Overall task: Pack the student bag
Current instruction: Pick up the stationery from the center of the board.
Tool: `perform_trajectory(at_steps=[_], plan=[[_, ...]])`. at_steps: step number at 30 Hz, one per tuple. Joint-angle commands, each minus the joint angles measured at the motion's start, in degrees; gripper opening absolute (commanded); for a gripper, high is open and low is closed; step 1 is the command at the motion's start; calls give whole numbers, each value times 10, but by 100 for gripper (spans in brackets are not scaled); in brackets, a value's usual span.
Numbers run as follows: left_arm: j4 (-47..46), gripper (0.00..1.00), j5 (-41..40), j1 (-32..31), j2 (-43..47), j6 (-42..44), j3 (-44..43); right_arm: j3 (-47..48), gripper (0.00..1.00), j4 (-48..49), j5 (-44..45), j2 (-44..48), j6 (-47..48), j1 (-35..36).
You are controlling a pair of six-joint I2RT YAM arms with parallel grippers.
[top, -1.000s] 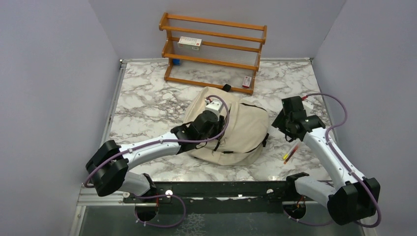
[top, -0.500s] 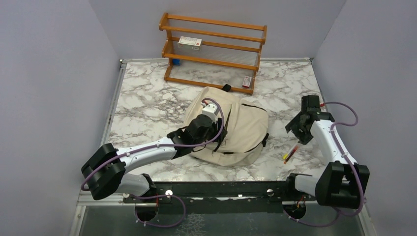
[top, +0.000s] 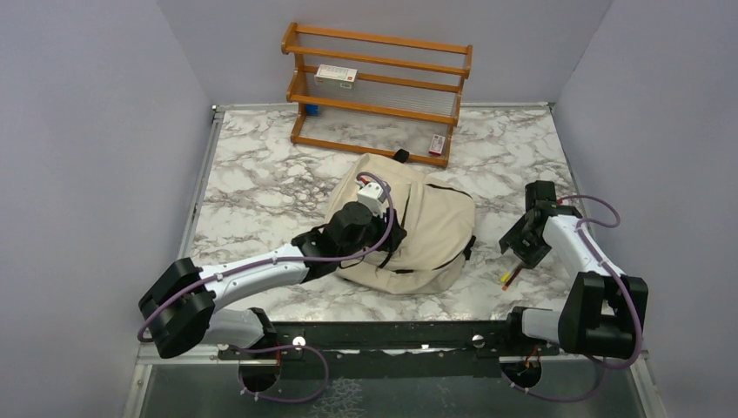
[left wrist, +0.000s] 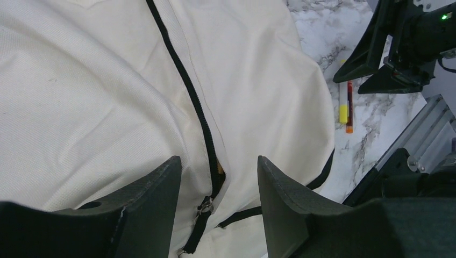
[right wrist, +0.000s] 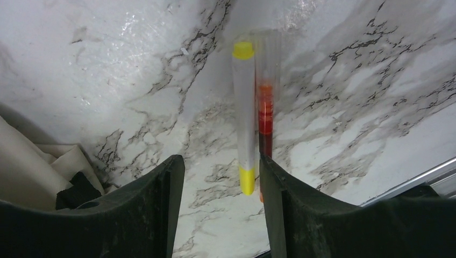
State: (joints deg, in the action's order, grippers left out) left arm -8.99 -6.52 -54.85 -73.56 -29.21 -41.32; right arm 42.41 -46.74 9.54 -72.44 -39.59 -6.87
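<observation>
The cream student bag point(top: 431, 226) lies flat in the middle of the marble table, its black zipper point(left wrist: 196, 107) mostly closed. My left gripper point(left wrist: 219, 207) is open, just above the bag, its fingers on either side of the zipper pull point(left wrist: 207, 204). My right gripper point(right wrist: 220, 201) is open over the table right of the bag. A yellow-capped white highlighter point(right wrist: 244, 115) and a red pen point(right wrist: 265, 113) lie side by side beyond its fingers; the highlighter's near end sits between the fingers and the pen runs under the right one. Both also show in the top view point(top: 512, 274).
A wooden rack point(top: 376, 91) stands at the back with a white-and-red box point(top: 336, 76) on its shelf and a small red item point(top: 437, 144) at its base. The table's metal front rail point(top: 383, 335) runs near the pens. A bag corner point(right wrist: 32, 166) lies left of my right gripper.
My right arm has swung down and toward the front, bringing its gripper over the two pens. My left gripper has shifted slightly over the bag.
</observation>
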Motion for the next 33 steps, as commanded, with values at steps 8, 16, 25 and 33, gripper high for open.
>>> perform_trajectory(at_steps=[8, 16, 25, 33], plan=[[-30, 55, 16, -2, 37, -8, 11, -13, 55, -2, 11, 2, -27, -5], [-26, 56, 10, -2, 49, -6, 12, -17, 54, -1, 5, -9, -36, -4], [-24, 57, -2, -2, 63, -5, 16, -17, 54, 1, 3, -30, -41, -5], [-22, 58, -5, -2, 70, -5, 17, -19, 50, 11, -11, -49, -48, -4]])
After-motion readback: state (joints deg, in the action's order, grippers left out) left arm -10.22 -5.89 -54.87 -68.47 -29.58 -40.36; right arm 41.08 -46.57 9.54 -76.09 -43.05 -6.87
